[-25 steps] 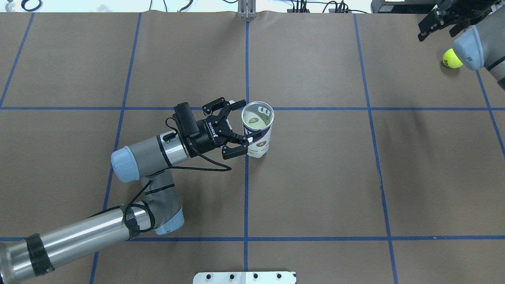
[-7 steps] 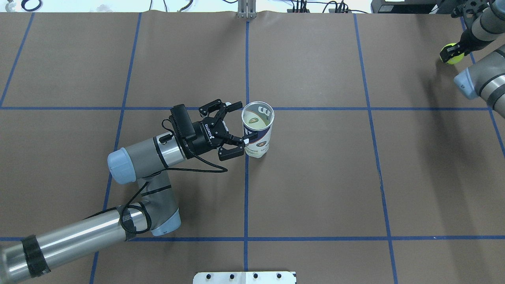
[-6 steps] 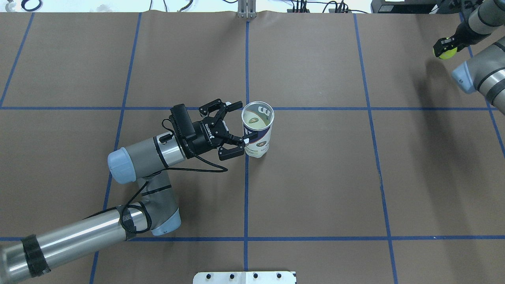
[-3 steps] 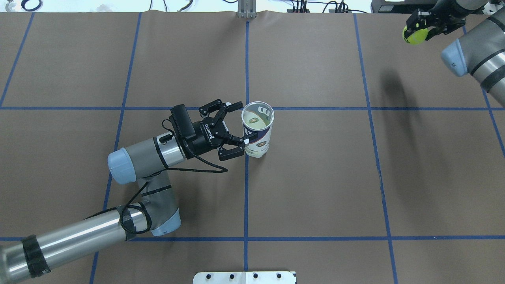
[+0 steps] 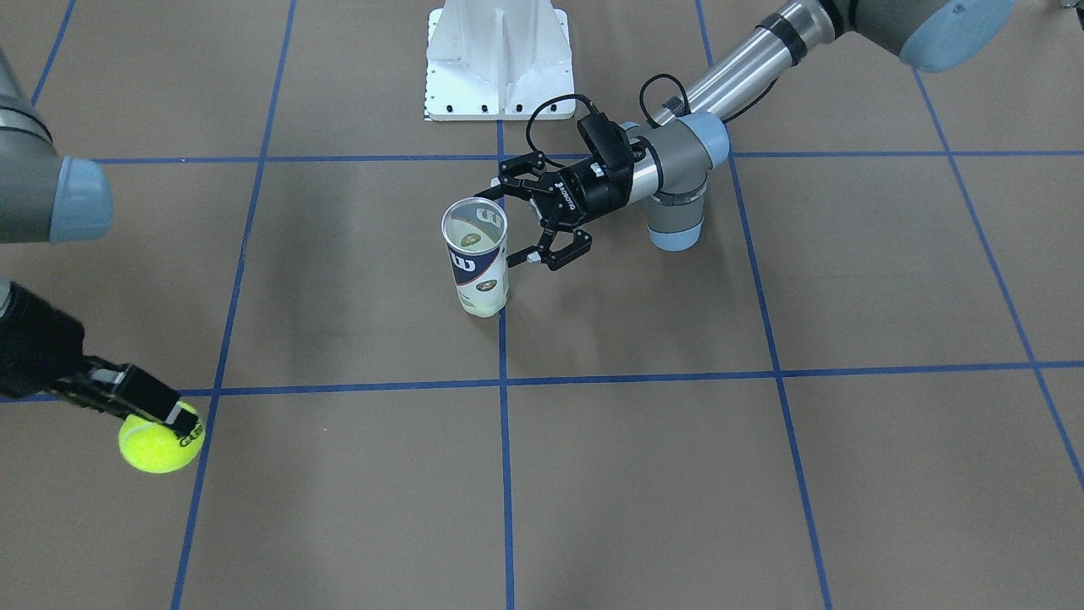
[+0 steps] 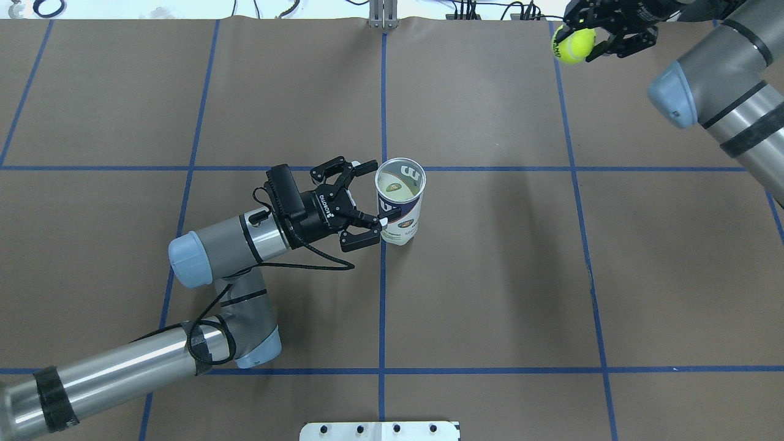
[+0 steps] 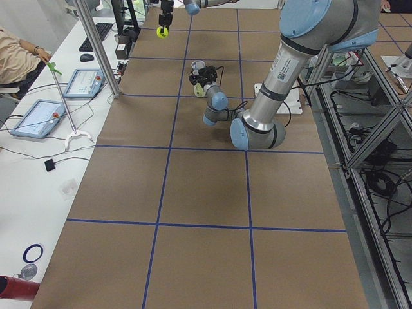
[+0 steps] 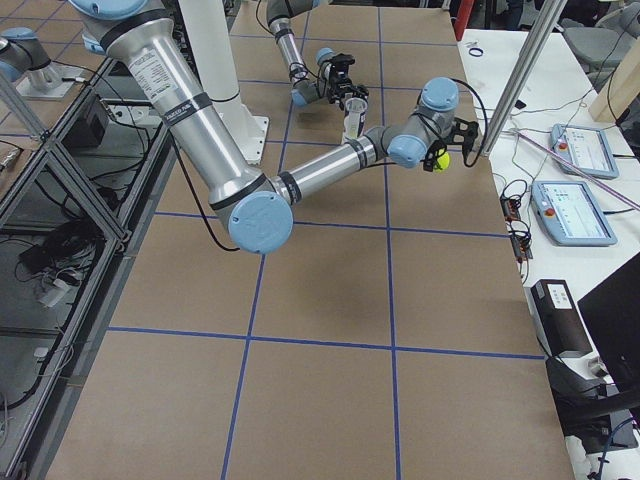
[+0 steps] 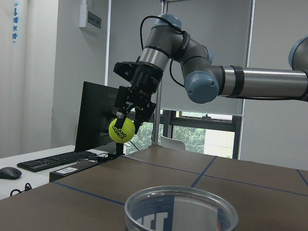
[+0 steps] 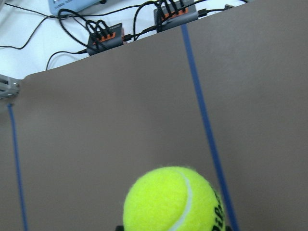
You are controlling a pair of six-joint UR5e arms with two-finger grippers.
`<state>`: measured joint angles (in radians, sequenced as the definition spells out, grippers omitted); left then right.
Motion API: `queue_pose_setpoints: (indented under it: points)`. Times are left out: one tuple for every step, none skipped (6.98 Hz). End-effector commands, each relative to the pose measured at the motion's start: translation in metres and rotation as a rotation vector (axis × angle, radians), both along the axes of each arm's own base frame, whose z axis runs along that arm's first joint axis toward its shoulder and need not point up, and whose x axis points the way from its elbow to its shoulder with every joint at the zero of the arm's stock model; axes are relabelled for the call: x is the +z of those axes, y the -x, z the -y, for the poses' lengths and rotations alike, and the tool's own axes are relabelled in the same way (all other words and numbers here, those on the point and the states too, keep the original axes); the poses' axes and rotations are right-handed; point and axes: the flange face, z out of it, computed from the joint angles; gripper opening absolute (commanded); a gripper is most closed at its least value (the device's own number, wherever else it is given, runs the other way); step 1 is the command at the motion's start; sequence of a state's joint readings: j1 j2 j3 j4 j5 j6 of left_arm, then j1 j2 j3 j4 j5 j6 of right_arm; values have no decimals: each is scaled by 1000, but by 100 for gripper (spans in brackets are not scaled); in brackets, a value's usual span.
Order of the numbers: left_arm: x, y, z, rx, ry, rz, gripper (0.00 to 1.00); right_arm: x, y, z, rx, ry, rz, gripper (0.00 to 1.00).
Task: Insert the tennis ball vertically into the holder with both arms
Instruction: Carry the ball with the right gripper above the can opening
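Note:
The holder point(image 6: 401, 205) stands upright and open-topped at the table's middle; it also shows in the front view point(image 5: 478, 267), and its rim point(image 9: 180, 209) fills the bottom of the left wrist view. My left gripper point(image 6: 375, 196) is open just left of it, its fingertips on either side of the can's near wall, also seen from the front point(image 5: 514, 216). My right gripper point(image 6: 585, 38) is shut on the tennis ball point(image 6: 573, 48) and holds it in the air over the far right of the table. The ball also shows elsewhere point(image 5: 157, 445) point(image 9: 121, 131) point(image 10: 175, 199).
The white pedestal base point(image 5: 500, 59) stands at the robot's side of the table. Blue tape lines point(image 6: 383, 294) cross the brown table cover. An aluminium post point(image 6: 383, 15), cables and hubs point(image 10: 173, 14) line the far edge. Operator desks with tablets point(image 8: 585, 210) lie beyond.
My right gripper closed on the ball at the far right, lifted it off the table and carried it left along the far edge. My left gripper drew back slightly and stays open by the holder.

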<state>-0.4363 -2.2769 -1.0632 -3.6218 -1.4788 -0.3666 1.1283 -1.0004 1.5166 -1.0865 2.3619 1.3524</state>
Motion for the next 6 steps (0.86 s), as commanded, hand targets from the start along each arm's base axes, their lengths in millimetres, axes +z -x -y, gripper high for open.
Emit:
queue_pose_setpoints:
  points:
    - [0, -1, 0, 1, 0, 1, 99, -88, 22, -72, 4, 56, 151, 0]
    - [-2, -2, -3, 6, 0, -3, 99, -115, 39, -98, -31, 45, 191, 0]
    - [-3, -4, -5, 10, -2, -4, 99, -134, 49, -122, -50, 44, 224, 0]
    - [-4, -5, -5, 10, -2, -5, 99, -147, 68, -146, -58, 17, 240, 0]
    - [-2, -5, -5, 10, -1, -2, 99, -156, 88, -158, -57, 23, 247, 0]
    - [-3, -5, -5, 10, -2, -4, 99, -165, 111, -170, -41, 15, 249, 0]
